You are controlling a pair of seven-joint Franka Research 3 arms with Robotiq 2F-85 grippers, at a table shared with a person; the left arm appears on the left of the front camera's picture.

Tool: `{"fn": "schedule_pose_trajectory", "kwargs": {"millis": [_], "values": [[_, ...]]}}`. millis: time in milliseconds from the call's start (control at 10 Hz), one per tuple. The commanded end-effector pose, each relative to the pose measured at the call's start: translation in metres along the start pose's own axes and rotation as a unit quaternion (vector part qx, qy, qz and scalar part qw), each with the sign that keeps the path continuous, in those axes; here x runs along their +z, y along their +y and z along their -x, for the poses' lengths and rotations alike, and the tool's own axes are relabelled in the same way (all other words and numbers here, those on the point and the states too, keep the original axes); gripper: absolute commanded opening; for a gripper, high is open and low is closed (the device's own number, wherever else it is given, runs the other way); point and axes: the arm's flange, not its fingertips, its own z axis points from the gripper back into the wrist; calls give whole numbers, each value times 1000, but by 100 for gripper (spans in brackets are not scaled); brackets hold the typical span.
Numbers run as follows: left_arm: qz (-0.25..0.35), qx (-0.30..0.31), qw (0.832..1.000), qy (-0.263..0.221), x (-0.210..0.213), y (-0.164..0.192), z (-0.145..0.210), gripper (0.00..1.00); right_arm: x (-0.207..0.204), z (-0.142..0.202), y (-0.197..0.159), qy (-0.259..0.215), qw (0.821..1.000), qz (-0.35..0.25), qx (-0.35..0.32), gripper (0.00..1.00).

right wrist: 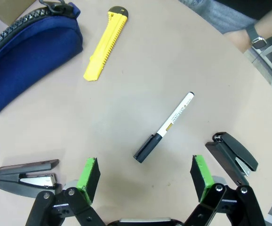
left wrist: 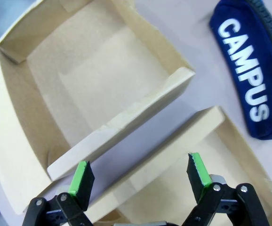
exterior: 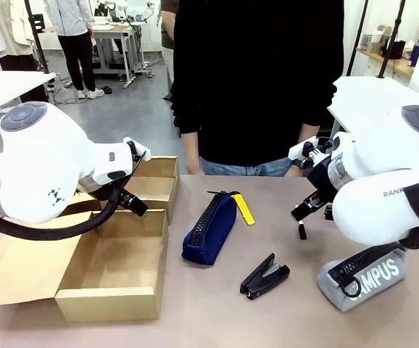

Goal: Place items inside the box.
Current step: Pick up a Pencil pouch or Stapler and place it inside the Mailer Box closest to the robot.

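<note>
Robotics lab, grey floor [exterior: 133, 109], equipment-laden work table [exterior: 115, 30] behind, cluttered wooden shelf [exterior: 383, 56].

A grey floor [exterior: 122, 109] stretches away beyond the left tool [exterior: 134, 206] to a distant work table [exterior: 111, 30], where a person [exterior: 75, 32] in dark trousers stands. Left of that tool sits a white tabletop [exterior: 6, 83]. Behind the right tool [exterior: 300, 221], another white tabletop [exterior: 369, 98] lies below a wooden shelf [exterior: 387, 64] stacked with containers [exterior: 376, 38], black poles [exterior: 355, 36] rising nearby. A tan desk [exterior: 209, 304] lies beneath both.
</note>
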Motion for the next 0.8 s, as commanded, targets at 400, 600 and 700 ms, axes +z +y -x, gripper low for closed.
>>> {"fn": "schedule_pose_trajectory", "kwargs": {"millis": [400, 600, 700], "values": [[257, 77, 961, -75, 184, 60, 45, 100, 184, 51, -95, -36, 927, -221, -301, 100], [304, 225, 908, -180, 206, 135, 104, 100, 221, 121, -163, -96, 834, -303, -451, 100], [313, 315, 863, -242, 209, 170, 141, 100, 232, 156, -187, -138, 792, -325, -498, 100]]}}
